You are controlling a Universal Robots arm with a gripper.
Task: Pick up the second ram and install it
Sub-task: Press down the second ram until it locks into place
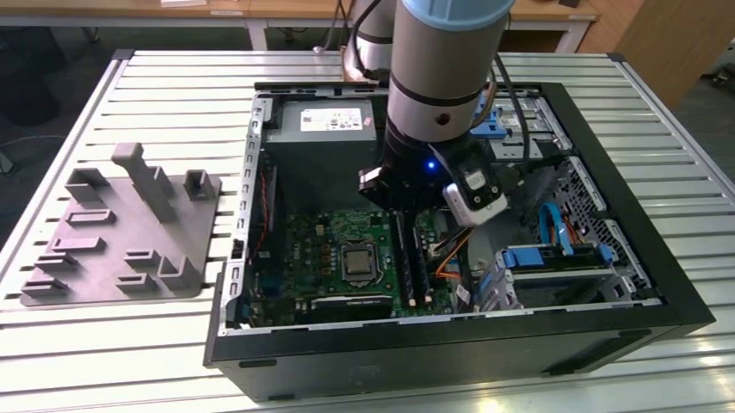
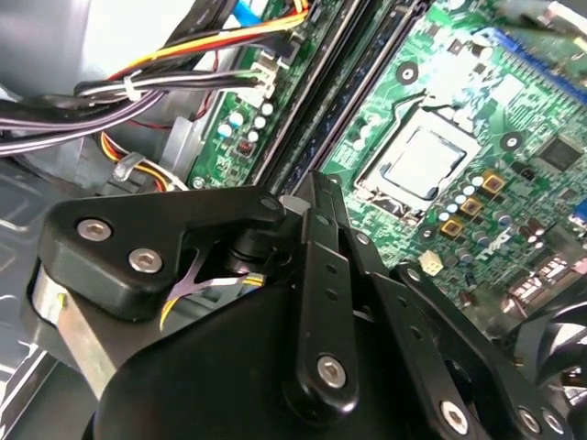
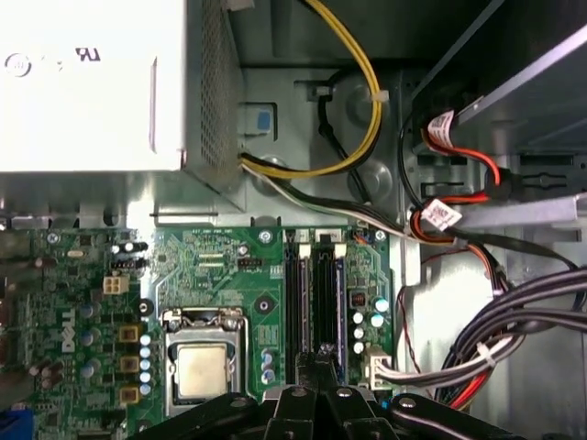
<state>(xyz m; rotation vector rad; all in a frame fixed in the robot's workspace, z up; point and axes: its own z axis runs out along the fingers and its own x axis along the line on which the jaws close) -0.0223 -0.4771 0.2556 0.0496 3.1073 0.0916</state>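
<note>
The second ram (image 2: 353, 92) is a dark blue stick with black chips. It lies along a black slot of the green motherboard (image 1: 310, 249), beside the CPU socket (image 3: 202, 367). In the first wrist view the ram (image 3: 337, 293) runs straight away from my gripper (image 3: 316, 356). My gripper (image 2: 314, 183) is low inside the open computer case, right over the stick's near end, its fingers together. I cannot tell whether they touch the stick. In the exterior view the gripper (image 1: 397, 206) hangs over the slots (image 1: 408, 262).
A grey power supply (image 1: 333, 120) fills the case's far end. Bundled cables (image 3: 514, 330) and a blue drive cage (image 1: 552, 258) crowd the case's side at the exterior view's right. A grey holder (image 1: 120, 232) rests on the slatted table (image 1: 689, 172), outside the case.
</note>
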